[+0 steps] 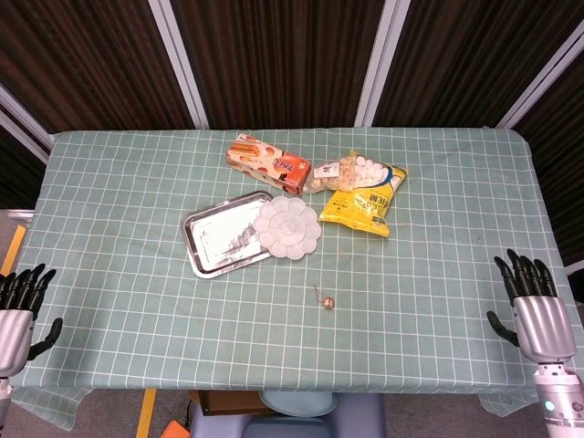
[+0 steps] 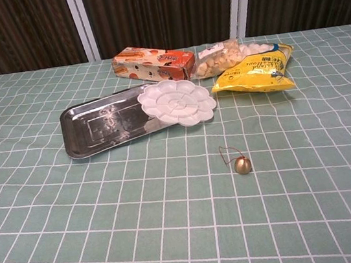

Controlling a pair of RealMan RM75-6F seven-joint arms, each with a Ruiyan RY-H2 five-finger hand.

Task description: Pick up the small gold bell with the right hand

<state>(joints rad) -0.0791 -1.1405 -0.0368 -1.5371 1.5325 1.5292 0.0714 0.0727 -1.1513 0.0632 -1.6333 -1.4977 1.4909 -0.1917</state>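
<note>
Nearest the chest camera we find the small gold bell [image 2: 242, 165], lying on the green checked tablecloth [image 2: 111, 232] with a thin reddish loop of cord curling up and to the left from it. In the head view the same bell [image 1: 328, 302] sits near the front middle of the table, alone and touching nothing else.

We record the right hand [image 1: 534, 306] at the table's right front edge, well apart from the bell. Its fingers are extended and spread, and it holds nothing. The left hand [image 1: 20, 306] sits at the left front edge, likewise with fingers apart and nothing in its grasp. Neither hand appears in the chest view.

Behind the bell we note a metal tray [image 2: 96, 126], rectangular and shiny. A white flower-shaped paint palette [image 2: 176, 102] overlaps the tray's right end, partly on the tray and partly on the cloth. Further back lies an orange snack box [image 2: 153, 63] on its side. Just right of it is a clear bag of pale puffed snacks [image 2: 217, 59], which touches a yellow snack bag [image 2: 252, 75] lying flat on the cloth.
</note>
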